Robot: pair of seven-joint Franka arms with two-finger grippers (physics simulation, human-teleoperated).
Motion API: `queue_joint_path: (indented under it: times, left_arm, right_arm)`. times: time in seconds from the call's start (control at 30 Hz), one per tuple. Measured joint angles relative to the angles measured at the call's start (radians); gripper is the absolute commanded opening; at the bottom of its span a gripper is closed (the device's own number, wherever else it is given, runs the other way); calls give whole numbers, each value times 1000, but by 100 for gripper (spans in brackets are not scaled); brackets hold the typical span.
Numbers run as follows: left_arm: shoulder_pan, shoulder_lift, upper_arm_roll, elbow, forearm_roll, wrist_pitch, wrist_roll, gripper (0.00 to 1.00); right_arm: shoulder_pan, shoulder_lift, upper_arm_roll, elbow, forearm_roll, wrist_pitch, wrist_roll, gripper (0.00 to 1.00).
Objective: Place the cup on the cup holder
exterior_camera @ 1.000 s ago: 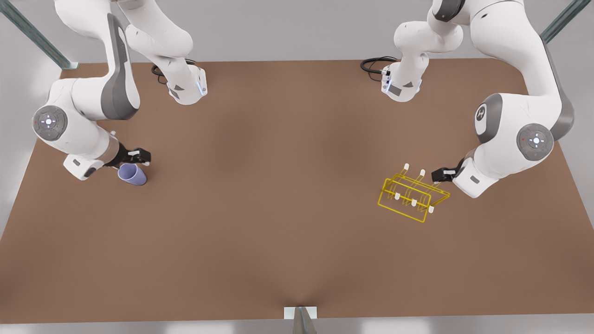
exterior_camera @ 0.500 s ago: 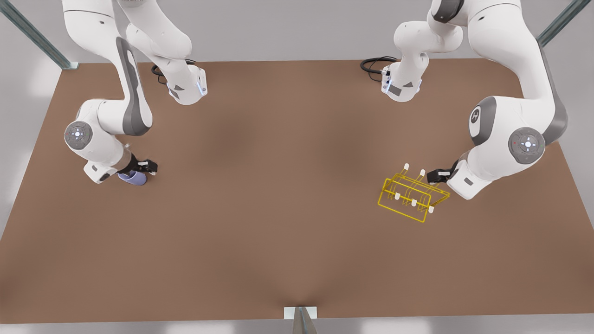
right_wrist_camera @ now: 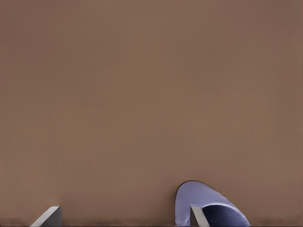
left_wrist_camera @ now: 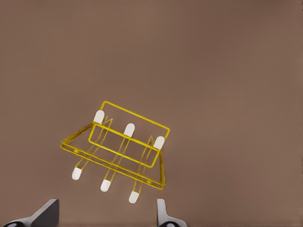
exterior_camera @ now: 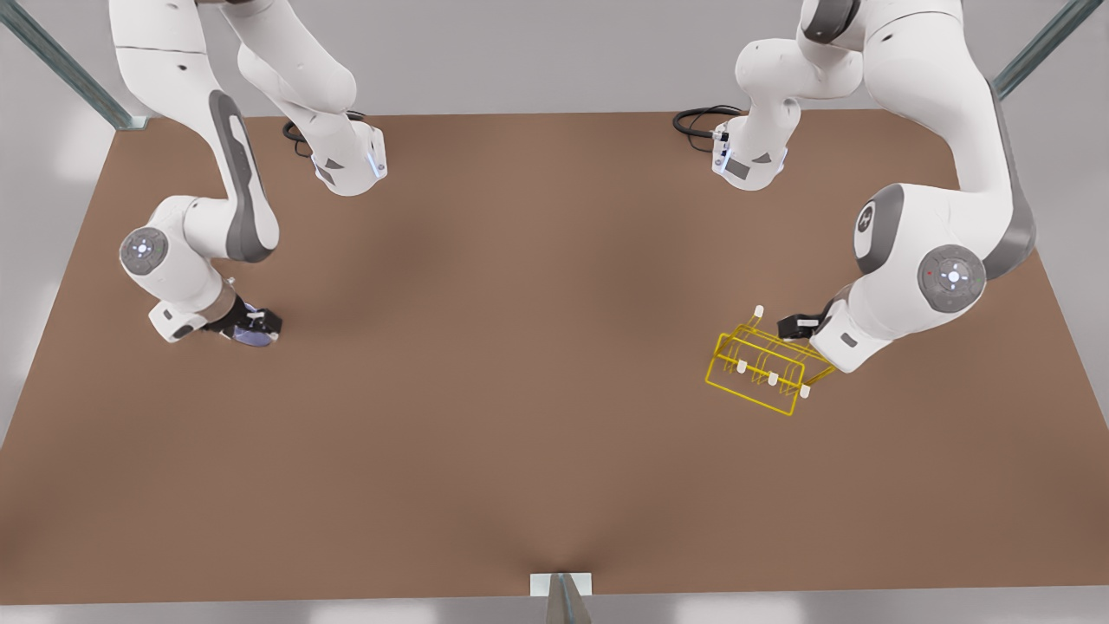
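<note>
I see the cup [exterior_camera: 251,334] on the bench [exterior_camera: 520,390], near the edge at the front view's left, about midway along that edge. It's mostly hidden under the right pincer [exterior_camera: 253,328], only a bit of lavender-blue rim showing. In the right wrist view the cup [right_wrist_camera: 208,208] sits at the pincer's [right_wrist_camera: 124,218] far side: one fingertip [right_wrist_camera: 196,215] is in front of the cup's outer wall, beside the mouth, the other fingertip [right_wrist_camera: 49,215] is out over bare bench [right_wrist_camera: 142,94], well apart from the first. So the right pincer is spread wide w/ one finger over the cup's wall and nothing clamped; can't tell if that finger touches the wall.

The holder [exterior_camera: 767,364] stands toward the bench's edge at the front view's right, far from the cup, w/ the bench's whole middle between them. Its frame lies skewed to the bench edges, white-capped prongs up. The left pincer [exterior_camera: 795,325] hangs just beside the holder's back side, over its prongs. In the left wrist view the holder [left_wrist_camera: 116,151] is in front of the left pincer [left_wrist_camera: 106,215], both fingertips [left_wrist_camera: 163,213] spread wide, gripping nothing, apart from the wire.
</note>
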Motion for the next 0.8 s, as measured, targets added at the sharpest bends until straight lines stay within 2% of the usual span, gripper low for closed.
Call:
queue_joint_path:
  times: [0.3, 0.8]
  left_arm:
    - [1, 1, 0, 0, 0, 0, -4, 100]
    - [0, 0, 0, 0, 1, 0, -9, 100]
  right_arm:
    - [-49, -59, 7, -98, 0, 35, -22, 100]
    - [-48, 0, 1, -115, -2, 105, -63, 100]
